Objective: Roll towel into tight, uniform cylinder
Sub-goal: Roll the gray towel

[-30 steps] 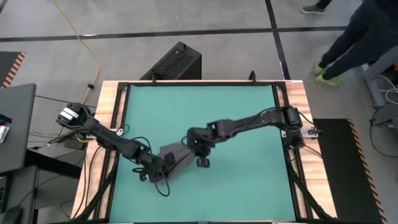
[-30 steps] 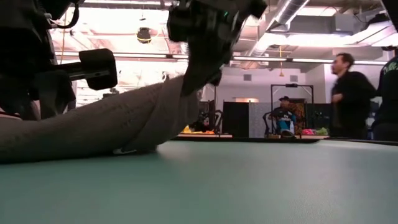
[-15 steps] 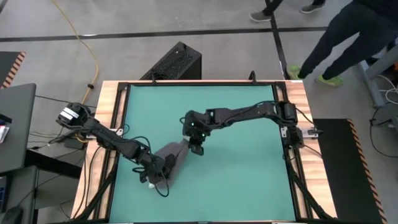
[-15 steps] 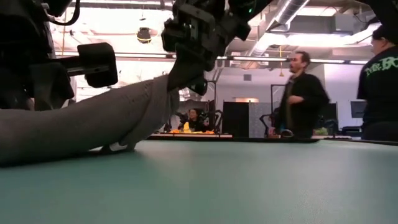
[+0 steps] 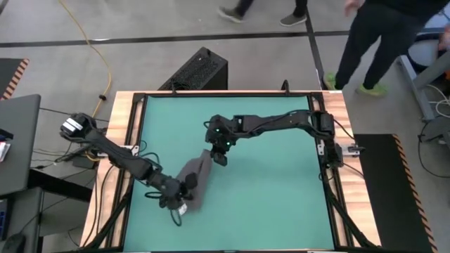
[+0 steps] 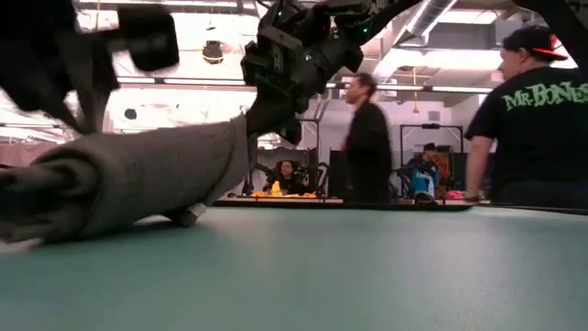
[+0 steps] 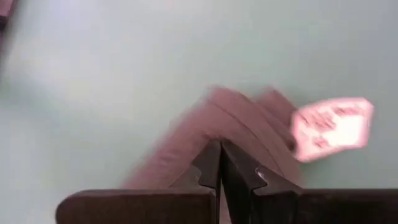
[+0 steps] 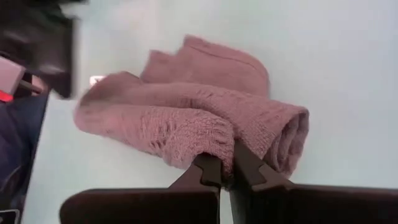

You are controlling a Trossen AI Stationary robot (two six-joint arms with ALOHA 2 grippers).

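while the right end effector pinches one of its ends, left end effector (image 5: 181, 197) shut and empty above it, the towel (image 5: 195, 181) lies rolled on the teal mat (image 5: 274, 190).

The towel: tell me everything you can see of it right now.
The towel is dark grey, soft knit-looking cloth, bunched into a loose, uneven roll lying at a slant on the teal mat. A white tag sticks out at one end. The right pincer pinches an end; the left pincer is shut on nothing, above the towel.

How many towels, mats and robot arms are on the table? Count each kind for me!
Towel: 1
Teal mat: 1
Robot arms: 2, the left gripper holding nothing and the right gripper pinching an end of the towel
Total: 4
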